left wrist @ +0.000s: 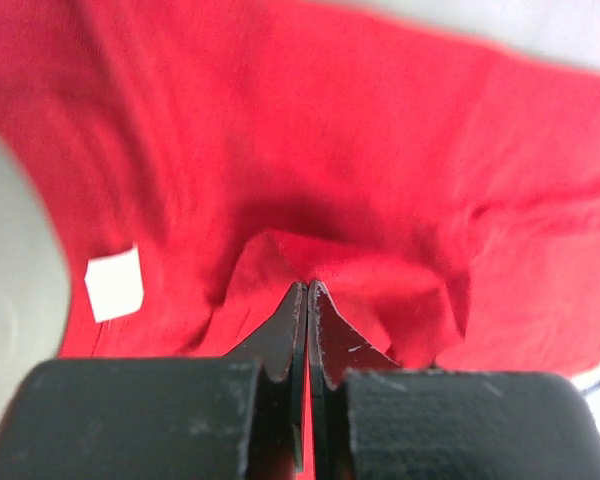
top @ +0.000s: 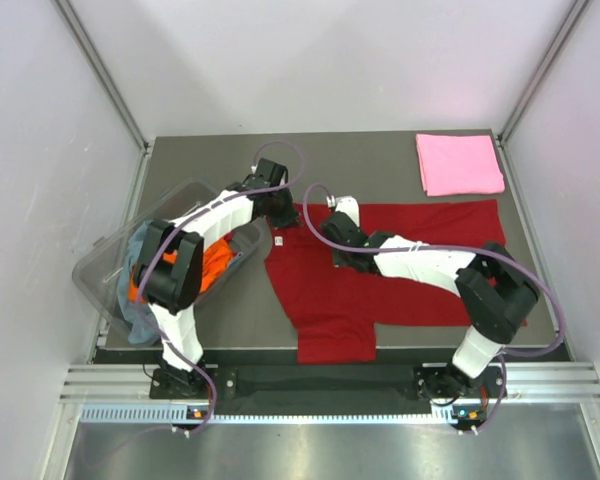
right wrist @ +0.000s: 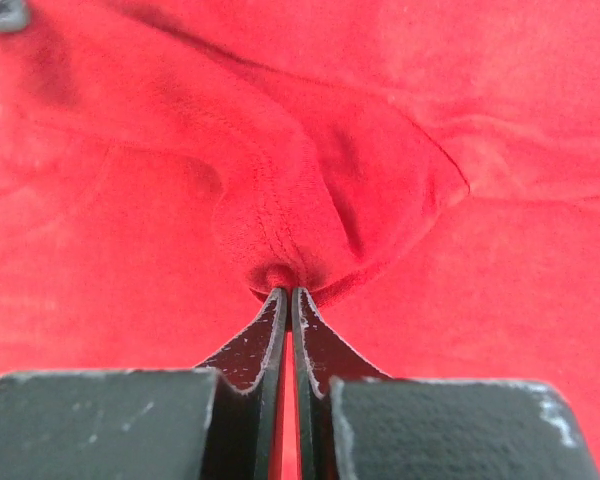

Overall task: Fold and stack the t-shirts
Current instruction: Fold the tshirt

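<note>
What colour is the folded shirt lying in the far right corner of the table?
Light pink; the folded shirt shows best in the top external view.

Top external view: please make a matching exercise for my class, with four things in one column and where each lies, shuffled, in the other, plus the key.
Things
1. dark red t-shirt
2. pink t-shirt
3. orange t-shirt
4. clear tub

Places
A. inside the tub
B. at the left edge of the table
C. folded, in the far right corner
D. spread out in the middle

Pairs: 1-D, 2-C, 3-A, 4-B
</note>
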